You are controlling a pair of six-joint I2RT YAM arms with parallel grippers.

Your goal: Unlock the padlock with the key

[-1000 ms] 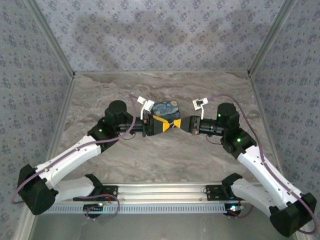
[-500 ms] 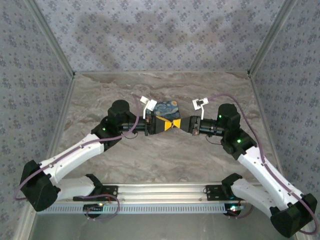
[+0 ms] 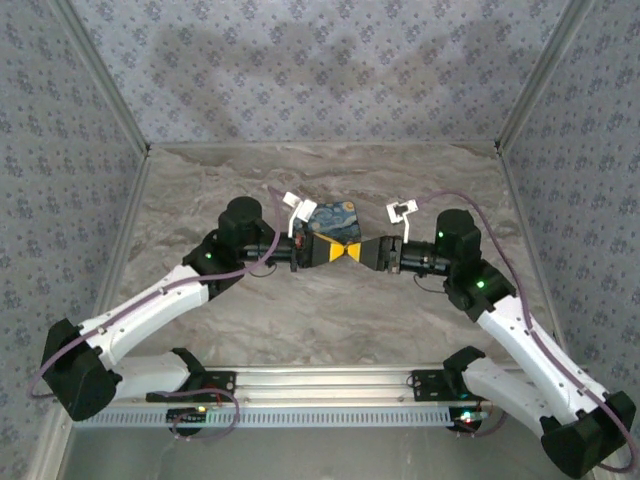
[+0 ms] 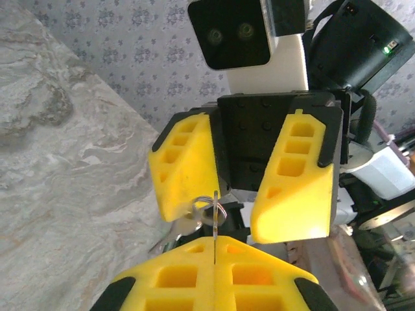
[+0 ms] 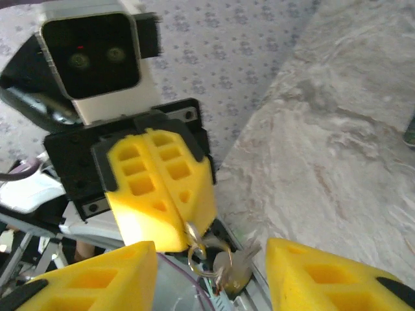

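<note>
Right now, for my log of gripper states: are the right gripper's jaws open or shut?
Open. In the right wrist view the right gripper has its yellow fingers wide apart; the keys hang from the shut left gripper.

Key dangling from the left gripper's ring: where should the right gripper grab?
Probably the flat body of the key below the ring, approached head-on from opposite the left gripper: it hangs free under that shut gripper, with the right gripper open facing it.
</note>
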